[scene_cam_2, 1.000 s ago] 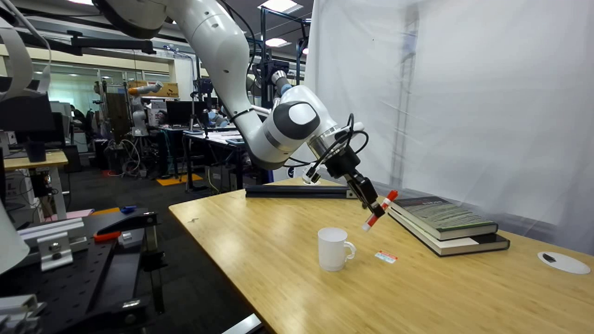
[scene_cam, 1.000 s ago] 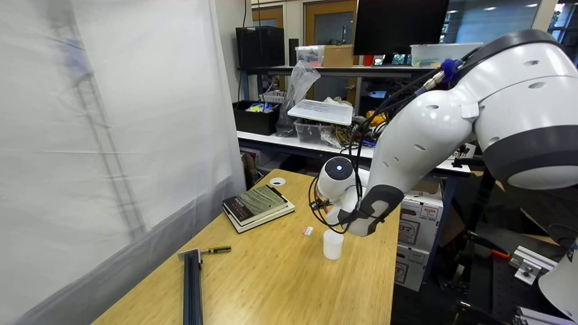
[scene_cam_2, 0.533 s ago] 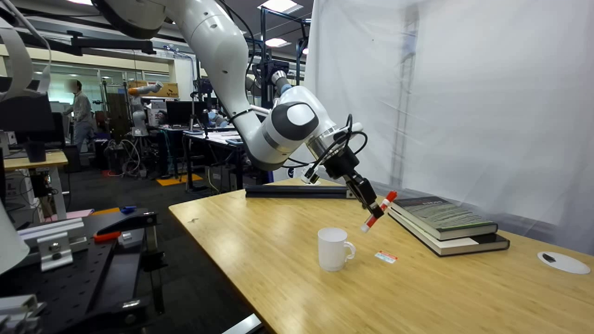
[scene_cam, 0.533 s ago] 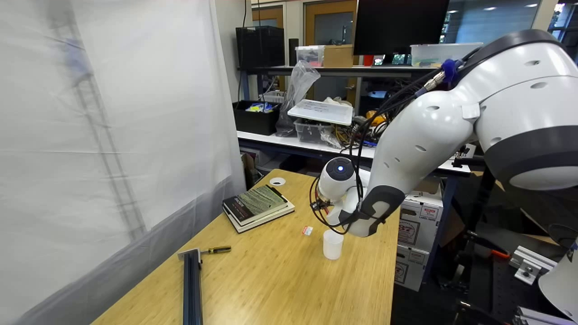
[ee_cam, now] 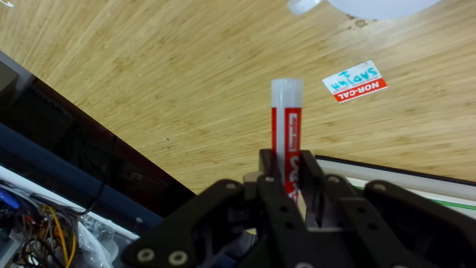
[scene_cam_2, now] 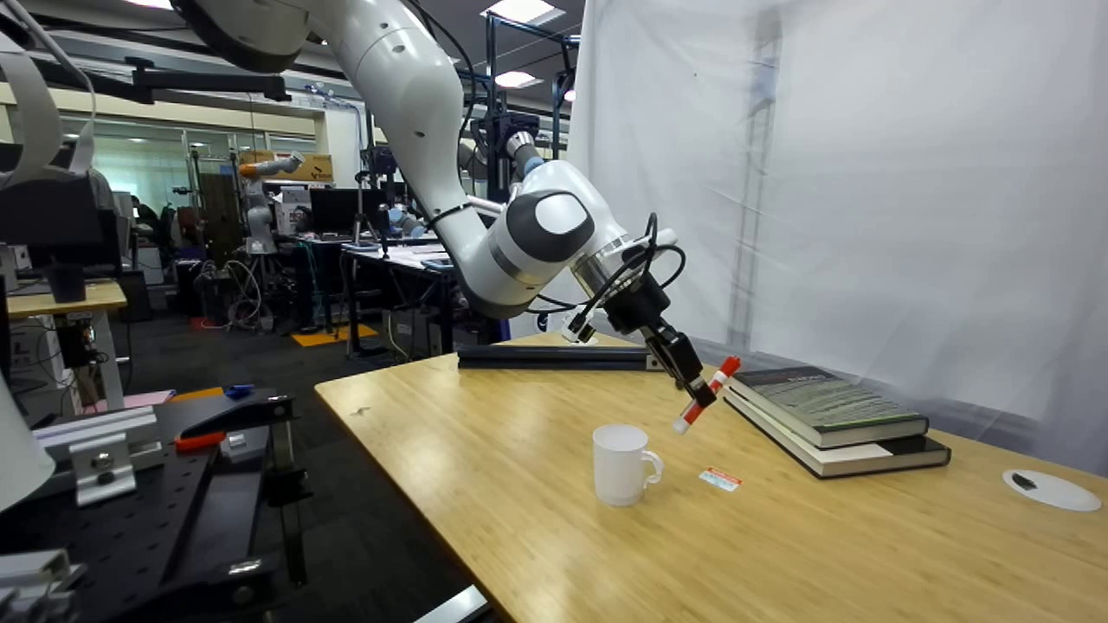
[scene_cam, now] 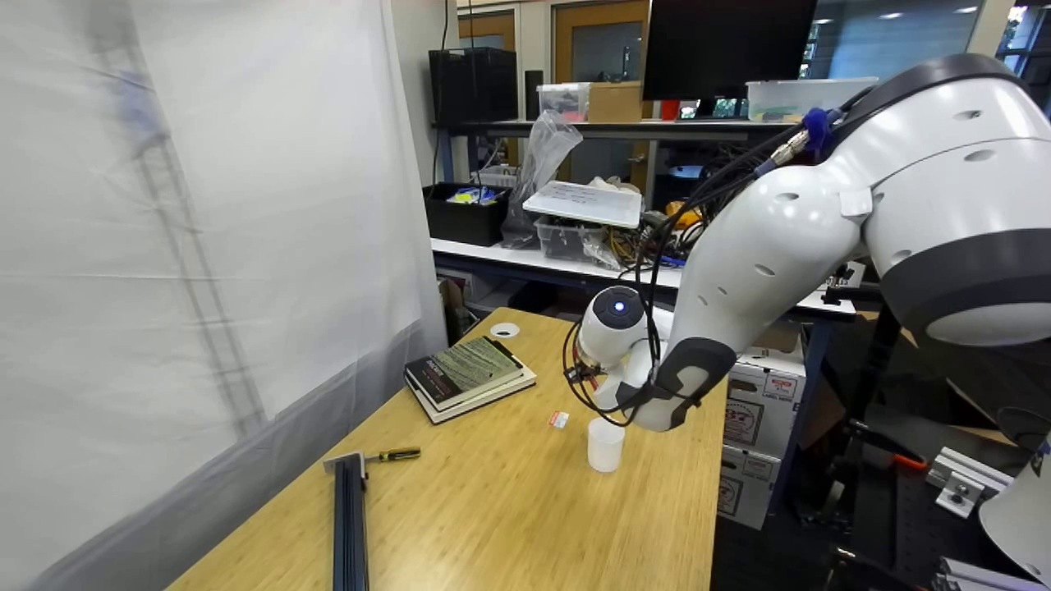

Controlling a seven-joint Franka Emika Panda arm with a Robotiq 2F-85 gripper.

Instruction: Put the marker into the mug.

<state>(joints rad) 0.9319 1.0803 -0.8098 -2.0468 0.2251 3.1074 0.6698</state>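
Observation:
The marker [scene_cam_2: 692, 414], red with a white end, is held tilted above the table in an exterior view, its white end pointing down toward the mug side. The marker also fills the middle of the wrist view [ee_cam: 287, 126]. My gripper [scene_cam_2: 703, 394] is shut on it; in the wrist view the fingers [ee_cam: 286, 160] press both its sides. The white mug [scene_cam_2: 619, 467] stands upright on the table, apart from the marker and lower. The mug also shows in the other exterior picture [scene_cam: 605, 446] and at the top edge of the wrist view [ee_cam: 383, 7].
Two stacked books [scene_cam_2: 831, 415] lie beyond the gripper. A small red-and-white sticker [scene_cam_2: 720, 478] lies near the mug handle. A dark metal rail [scene_cam_2: 554, 357] and a screwdriver [scene_cam: 400, 454] lie farther along the table [scene_cam_2: 779, 554]. A white curtain [scene_cam_2: 909, 216] hangs behind.
The arm, with the marker in the gripper, has shifted very slightly, then stayed still over the last half second. The mug has not moved. A person in the background came into view and left.

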